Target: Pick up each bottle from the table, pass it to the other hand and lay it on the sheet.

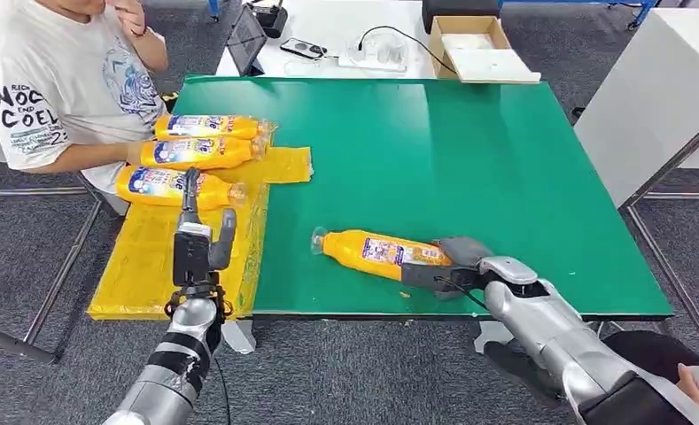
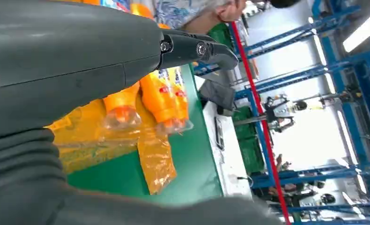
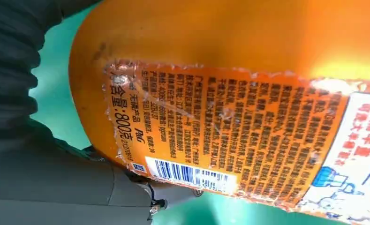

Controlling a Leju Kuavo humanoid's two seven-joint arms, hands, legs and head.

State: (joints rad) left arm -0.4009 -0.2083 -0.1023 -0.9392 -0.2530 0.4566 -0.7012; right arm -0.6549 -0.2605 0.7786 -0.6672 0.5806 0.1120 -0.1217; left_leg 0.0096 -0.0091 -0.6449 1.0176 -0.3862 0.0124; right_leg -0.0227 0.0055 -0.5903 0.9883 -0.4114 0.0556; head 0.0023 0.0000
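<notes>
**Right hand on the last bottle at the table's near edge**

The right hand (image 1: 452, 266) wraps its fingers around the base of an orange bottle (image 1: 376, 251) that lies on its side on the green table (image 1: 469, 150), cap pointing left. In the right wrist view the bottle's label (image 3: 248, 140) sits right against the palm (barcode and small print legible).

The left hand (image 1: 202, 243) hovers over the yellow sheet (image 1: 142, 274) at the table's left side, fingers apart and holding nothing.

Three more bottles (image 1: 199, 152) lie side by side on the far part of the sheet, just beside a seated person (image 1: 58, 84).
</notes>
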